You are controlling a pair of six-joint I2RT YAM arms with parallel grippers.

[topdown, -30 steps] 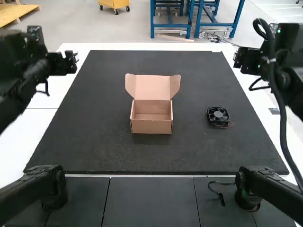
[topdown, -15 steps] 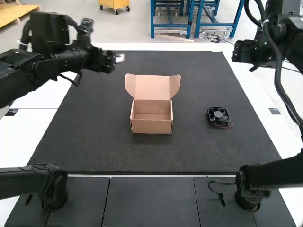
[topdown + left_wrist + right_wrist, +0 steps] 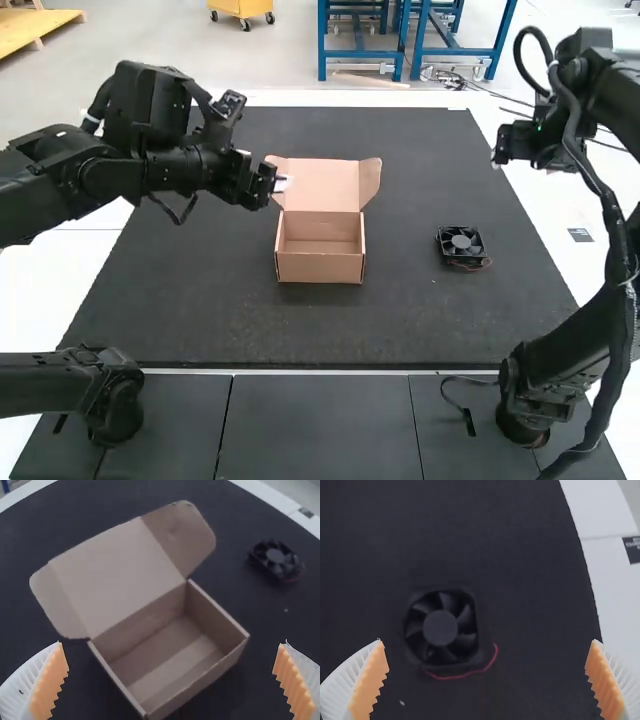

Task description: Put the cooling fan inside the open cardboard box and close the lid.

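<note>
In the high view the cooling fan point(image 3: 461, 243) lies flat on the black mat point(image 3: 180, 300), right of centre, and the open cardboard box point(image 3: 320, 250) stands at mid-frame, well apart from it to the left, with its lid point(image 3: 322, 184) tipped back toward the top of the frame. The right gripper point(image 3: 500, 152) hangs at upper right, so the fan lies below it and slightly to its left. This is clearly the nearer arm for the pickup. The left gripper point(image 3: 278, 183) hovers just beside the lid's left flap, and whether it touches the flap cannot be told. In the left wrist view its ribbed fingers point(image 3: 46, 680) are spread wide with nothing between them. The box sits below, its inside bare, and the fan is at upper right. In the right wrist view the fingers point(image 3: 365, 680) are likewise released and wide. The fan sits left of centre, nearer the left-hand finger. Its frame is roughly square, so no side is favoured, though a thin red wire point(image 3: 470, 672) curls from its lower edge and could snag. Bare mat lies between fan and box, and the white table point(image 3: 610, 530) shows at upper right.
</note>
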